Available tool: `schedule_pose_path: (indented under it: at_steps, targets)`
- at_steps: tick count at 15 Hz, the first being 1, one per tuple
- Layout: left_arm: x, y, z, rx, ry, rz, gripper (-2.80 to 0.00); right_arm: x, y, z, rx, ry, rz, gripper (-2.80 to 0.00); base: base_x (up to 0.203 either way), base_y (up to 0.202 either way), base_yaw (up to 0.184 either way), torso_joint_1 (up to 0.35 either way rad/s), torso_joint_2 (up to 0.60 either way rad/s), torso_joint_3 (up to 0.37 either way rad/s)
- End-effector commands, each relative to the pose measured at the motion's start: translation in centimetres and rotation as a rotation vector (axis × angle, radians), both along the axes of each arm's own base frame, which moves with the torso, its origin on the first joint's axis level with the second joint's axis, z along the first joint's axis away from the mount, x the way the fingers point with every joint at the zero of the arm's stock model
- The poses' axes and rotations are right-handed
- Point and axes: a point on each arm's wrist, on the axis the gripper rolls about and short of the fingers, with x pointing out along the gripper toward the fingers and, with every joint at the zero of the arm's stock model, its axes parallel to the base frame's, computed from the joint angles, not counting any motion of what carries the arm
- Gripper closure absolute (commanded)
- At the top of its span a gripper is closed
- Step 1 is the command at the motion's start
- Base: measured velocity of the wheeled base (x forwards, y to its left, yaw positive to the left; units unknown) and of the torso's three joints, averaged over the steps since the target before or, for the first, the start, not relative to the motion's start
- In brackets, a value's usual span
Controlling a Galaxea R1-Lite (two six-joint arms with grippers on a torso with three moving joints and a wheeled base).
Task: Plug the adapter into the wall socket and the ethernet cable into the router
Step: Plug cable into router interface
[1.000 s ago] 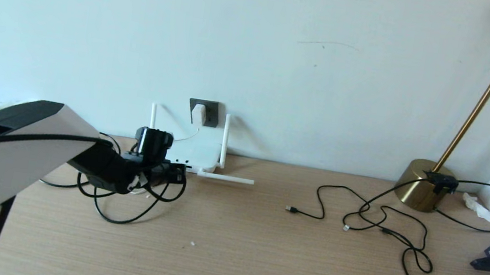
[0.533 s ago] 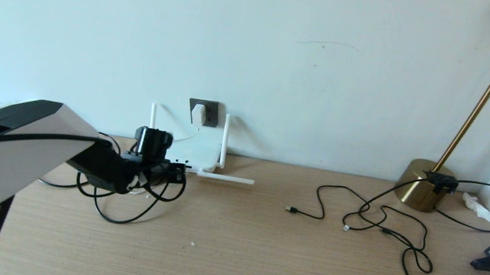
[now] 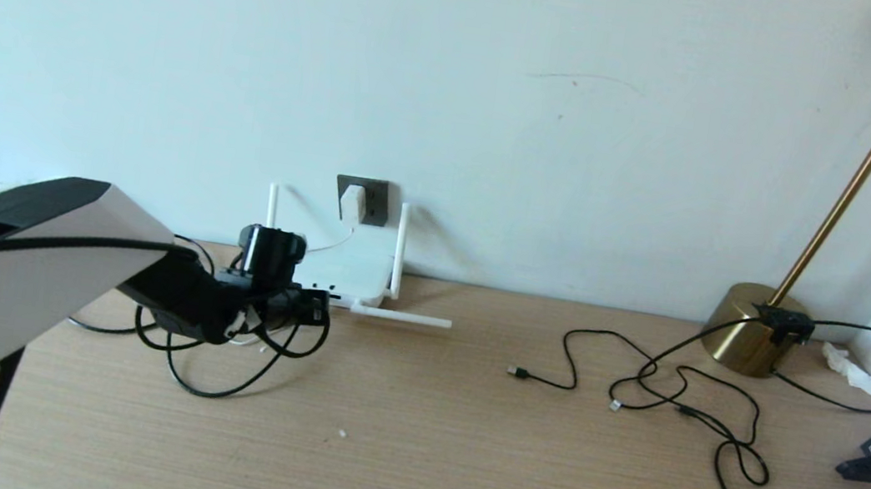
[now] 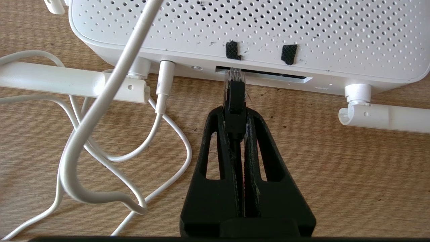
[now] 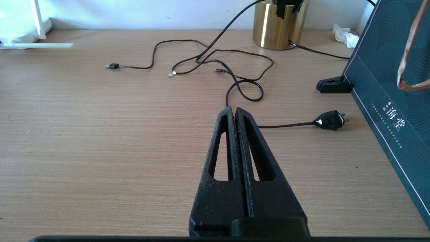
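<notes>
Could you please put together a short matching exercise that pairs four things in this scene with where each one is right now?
Column one:
1. small white adapter block
2. black ethernet cable plug with clear tip
3. brass lamp base
4. right gripper

Column two:
A. on the desk's far right, beside the wall
B. fingers shut, holding nothing, above bare desk
C. sitting in the dark grey wall socket
D. clamped in the left gripper, tip at the flat white router port slot

Pairs: 1-C, 2-D, 3-A, 4-B
</notes>
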Motion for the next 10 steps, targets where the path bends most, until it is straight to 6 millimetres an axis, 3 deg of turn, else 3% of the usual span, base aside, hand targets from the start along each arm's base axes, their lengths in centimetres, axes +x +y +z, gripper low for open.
schedule_pose_path:
  at_steps: [1, 10]
  targets:
    - [0.02, 0.06, -0.06, 0.0, -0.001, 0.003, 0.0, 0.0, 0.0, 0.0, 0.0, -0.001, 0.001, 0.0, 0.0, 0.0, 0.0, 0.0, 0.0, 0.0]
    - [0.06, 0.05, 0.09, -0.001, -0.006, 0.003, 0.0, 0.0, 0.0, 0.0, 0.0, -0.001, 0.001, 0.0, 0.0, 0.0, 0.0, 0.0, 0.0, 0.0]
